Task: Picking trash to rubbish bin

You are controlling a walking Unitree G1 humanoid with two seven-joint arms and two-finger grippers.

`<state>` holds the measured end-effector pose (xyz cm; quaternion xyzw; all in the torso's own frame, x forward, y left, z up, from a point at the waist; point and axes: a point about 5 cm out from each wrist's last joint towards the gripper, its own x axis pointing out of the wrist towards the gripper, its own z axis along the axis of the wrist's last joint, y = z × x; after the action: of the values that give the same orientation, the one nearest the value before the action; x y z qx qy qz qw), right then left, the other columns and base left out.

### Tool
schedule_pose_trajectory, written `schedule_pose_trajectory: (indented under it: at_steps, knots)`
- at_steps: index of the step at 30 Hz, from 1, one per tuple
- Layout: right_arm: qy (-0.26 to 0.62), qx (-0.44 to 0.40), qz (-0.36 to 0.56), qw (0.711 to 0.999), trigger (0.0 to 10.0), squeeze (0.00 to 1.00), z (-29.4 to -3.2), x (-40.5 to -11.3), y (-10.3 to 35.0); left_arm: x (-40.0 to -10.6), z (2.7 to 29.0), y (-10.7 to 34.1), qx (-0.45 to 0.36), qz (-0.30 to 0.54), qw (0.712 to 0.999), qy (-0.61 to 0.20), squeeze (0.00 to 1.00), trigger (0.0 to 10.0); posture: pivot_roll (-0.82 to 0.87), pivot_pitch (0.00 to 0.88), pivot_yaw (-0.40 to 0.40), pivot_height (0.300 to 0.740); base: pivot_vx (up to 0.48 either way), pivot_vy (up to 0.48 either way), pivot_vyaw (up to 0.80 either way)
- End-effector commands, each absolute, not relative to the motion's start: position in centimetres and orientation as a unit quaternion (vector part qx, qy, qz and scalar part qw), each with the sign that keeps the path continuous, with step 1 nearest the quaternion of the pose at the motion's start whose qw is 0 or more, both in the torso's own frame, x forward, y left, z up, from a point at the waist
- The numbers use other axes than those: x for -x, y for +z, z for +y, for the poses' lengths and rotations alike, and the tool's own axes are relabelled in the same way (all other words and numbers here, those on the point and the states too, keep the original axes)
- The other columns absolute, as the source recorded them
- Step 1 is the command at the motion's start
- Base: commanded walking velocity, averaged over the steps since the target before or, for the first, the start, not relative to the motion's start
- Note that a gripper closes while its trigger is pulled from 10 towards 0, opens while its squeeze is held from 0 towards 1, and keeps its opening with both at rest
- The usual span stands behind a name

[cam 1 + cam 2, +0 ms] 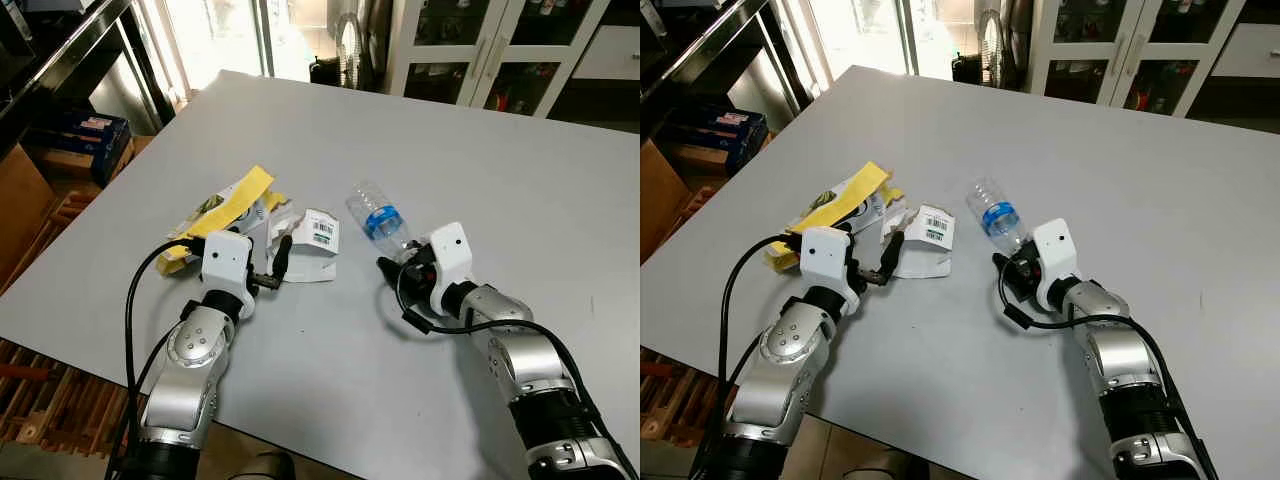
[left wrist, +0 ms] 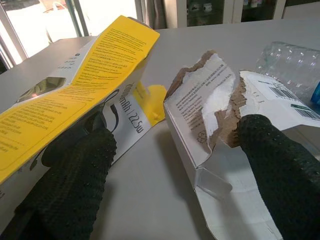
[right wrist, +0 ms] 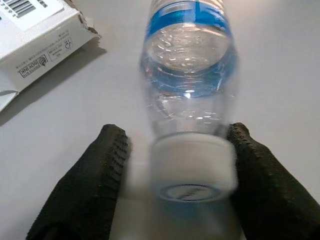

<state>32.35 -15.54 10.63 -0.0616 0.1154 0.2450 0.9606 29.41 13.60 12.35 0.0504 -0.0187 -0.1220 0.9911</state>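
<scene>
Both my arms reach forward over the grey worktop (image 1: 520, 180). My left tool (image 1: 278, 262) is spread apart, one finger at the torn white box (image 1: 312, 240), the other by the yellow carton (image 1: 225, 210). My right tool (image 1: 392, 268) is spread around the cap of the bottle (image 1: 378, 217), which lies on its side.

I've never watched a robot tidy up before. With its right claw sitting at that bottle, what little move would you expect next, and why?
Probably closing the fingers. The right gripper is open with the bottle's white cap between its two fingers, and the bottle lies on the table, so a squeeze should secure it before lifting.
</scene>
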Motion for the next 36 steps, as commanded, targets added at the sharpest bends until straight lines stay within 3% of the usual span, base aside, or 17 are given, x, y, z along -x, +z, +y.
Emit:
schedule_pose_trajectory:
  at_steps: [1,28,36]
  knots:
    - [0.236,0.059,0.133,0.961,0.0,0.00,-15.8,-32.0,9.6,-29.3,13.6,12.0,-0.054,-0.009,0.991,-0.122,0.00,10.0,0.03,0.151,0.049,0.740,0.000,0.000,0.00]
    - [0.223,0.066,0.129,0.964,0.0,0.00,-16.2,-32.2,9.5,-29.5,13.5,12.0,-0.056,-0.008,0.991,-0.120,0.00,10.0,0.03,0.146,0.049,0.740,0.000,0.000,0.00]
    - [0.179,0.092,0.033,0.979,0.0,0.00,-16.3,-32.8,12.4,-29.6,13.4,12.0,-0.056,-0.010,0.991,-0.119,0.00,10.0,0.03,0.141,0.050,0.740,0.000,0.000,0.00]
